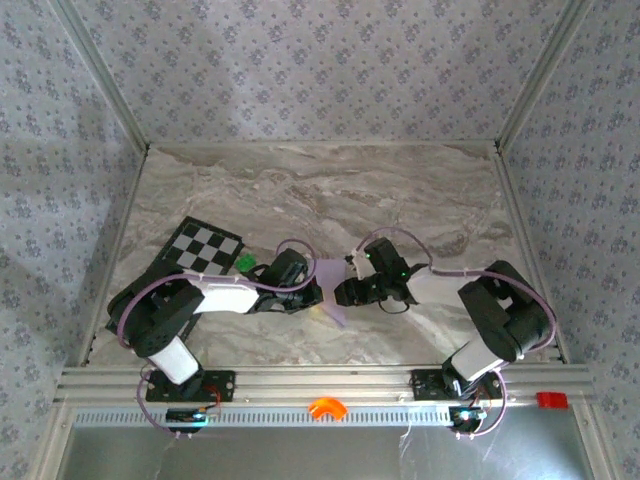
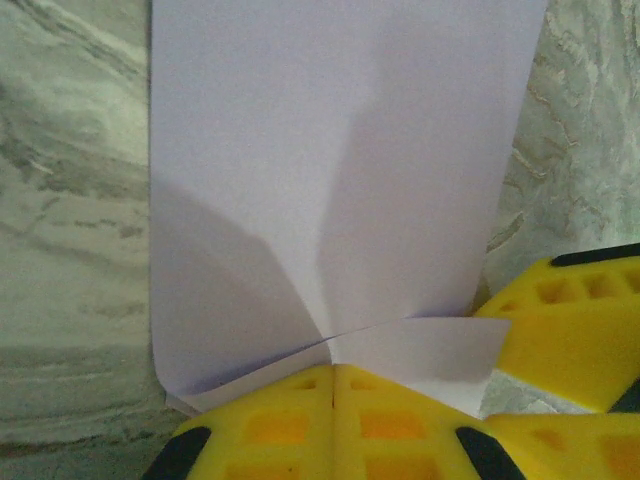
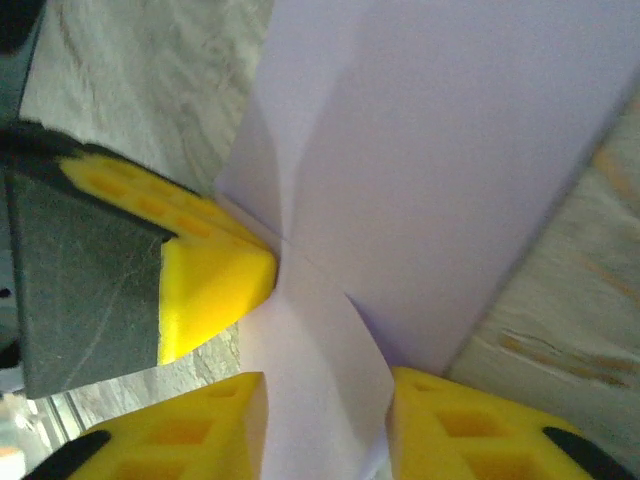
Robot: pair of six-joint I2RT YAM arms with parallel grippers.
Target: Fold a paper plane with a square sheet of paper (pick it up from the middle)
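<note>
left claw (image 2: 335,375) clamps paper (image 2: 340,170) | pinched edge hidden | top cropped

Left pincer (image 2: 335,378) clamped tight, right pincer (image 3: 325,405) parted, tips nearly meeting

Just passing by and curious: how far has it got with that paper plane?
Some folding looks done: the lilac paper shows creases and a folded flap. In hand: the left fingers pinch its edge, the right fingers stand open around it. Left: no pointed plane yet.
</note>
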